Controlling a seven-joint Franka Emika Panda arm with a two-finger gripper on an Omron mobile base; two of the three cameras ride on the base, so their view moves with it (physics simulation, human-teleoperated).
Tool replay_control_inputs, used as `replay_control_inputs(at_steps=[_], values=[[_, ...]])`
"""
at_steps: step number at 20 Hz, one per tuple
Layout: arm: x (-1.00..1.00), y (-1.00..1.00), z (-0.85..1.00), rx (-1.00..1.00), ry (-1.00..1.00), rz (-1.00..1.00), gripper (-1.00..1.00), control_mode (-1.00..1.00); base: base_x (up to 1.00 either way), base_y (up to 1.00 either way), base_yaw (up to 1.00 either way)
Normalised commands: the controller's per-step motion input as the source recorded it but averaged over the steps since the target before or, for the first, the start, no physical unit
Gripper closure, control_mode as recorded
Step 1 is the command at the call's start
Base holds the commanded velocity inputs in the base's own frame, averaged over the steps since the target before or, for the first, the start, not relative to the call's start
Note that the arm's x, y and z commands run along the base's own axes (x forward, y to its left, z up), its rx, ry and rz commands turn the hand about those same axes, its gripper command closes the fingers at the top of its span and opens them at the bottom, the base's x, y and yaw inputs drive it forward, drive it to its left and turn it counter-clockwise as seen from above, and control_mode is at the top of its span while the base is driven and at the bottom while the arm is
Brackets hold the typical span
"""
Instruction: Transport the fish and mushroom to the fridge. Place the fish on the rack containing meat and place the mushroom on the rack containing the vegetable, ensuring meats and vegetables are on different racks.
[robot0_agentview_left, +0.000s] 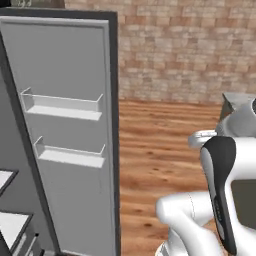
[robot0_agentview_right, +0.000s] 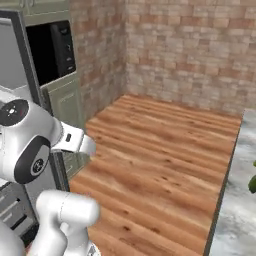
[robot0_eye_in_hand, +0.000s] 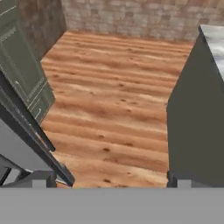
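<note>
The fridge stands open at the left, and its grey door (robot0_agentview_left: 70, 140) swings out toward me with two white door bins on its inner side. Edges of the fridge's white shelves (robot0_agentview_left: 11, 224) show at the lower left. In the hand view my gripper (robot0_eye_in_hand: 111, 180) points down at the wooden floor; its two dark fingertips (robot0_eye_in_hand: 40, 179) stand far apart, open, with nothing between them. The dark lower edge of the fridge door (robot0_eye_in_hand: 26, 140) crosses the left of that view. The fish and the mushroom are out of view.
Green cabinets (robot0_eye_in_hand: 19, 65) with a black built-in oven (robot0_agentview_right: 50, 50) stand beside the fridge. A dark counter block (robot0_eye_in_hand: 197, 122) with a marble top (robot0_agentview_right: 235, 200) borders the right. Wooden floor (robot0_agentview_right: 160, 150) runs to a brick wall (robot0_agentview_left: 185, 50).
</note>
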Motion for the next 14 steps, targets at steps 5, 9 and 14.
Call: replay_control_inputs(at_steps=[5,9,14], values=[[0.00,0.00,0.00,0.00,0.00,0.00,-1.00,1.00,-0.05,0.07,-0.87],[0.00,0.00,0.00,0.00,0.00,0.00,-1.00,1.00,0.08,-0.10,-0.33],[0.00,0.00,0.00,0.00,0.00,0.00,-1.00,1.00,0.78,-0.27,-0.02]])
